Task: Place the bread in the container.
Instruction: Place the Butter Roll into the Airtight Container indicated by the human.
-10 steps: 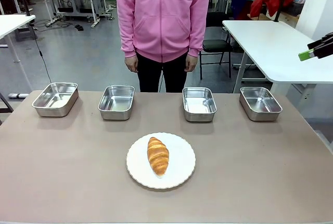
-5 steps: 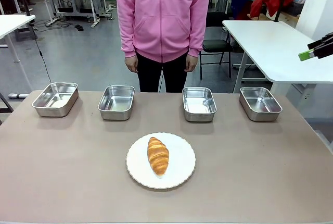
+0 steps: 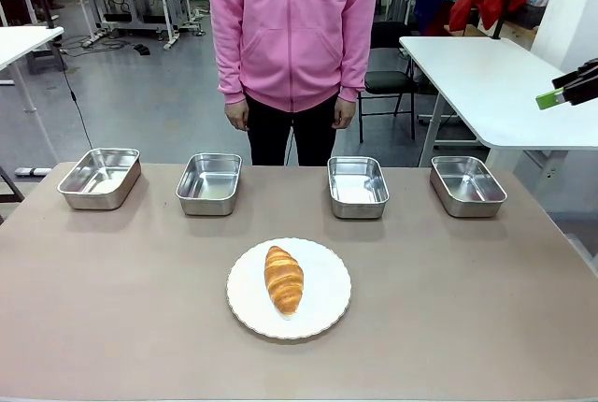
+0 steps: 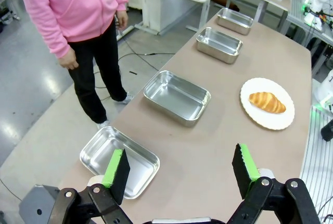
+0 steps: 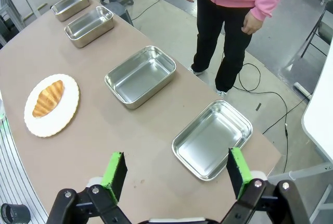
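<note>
Nothing of the task is done yet. The bread (image 3: 284, 279) lies untouched on the middle of the white plate (image 3: 329, 313). All four steel pans (image 3: 207, 204) in the row beyond the plate are empty, and I cannot tell which of them is the container. The left gripper (image 4: 180, 153) and right gripper (image 5: 176, 155) hang spread wide and empty above the desk (image 3: 112, 299), well away from the plate. A person (image 3: 291, 37) stands beyond the plate, behind the pans, hands down. Nothing seems to block the bread.
</note>
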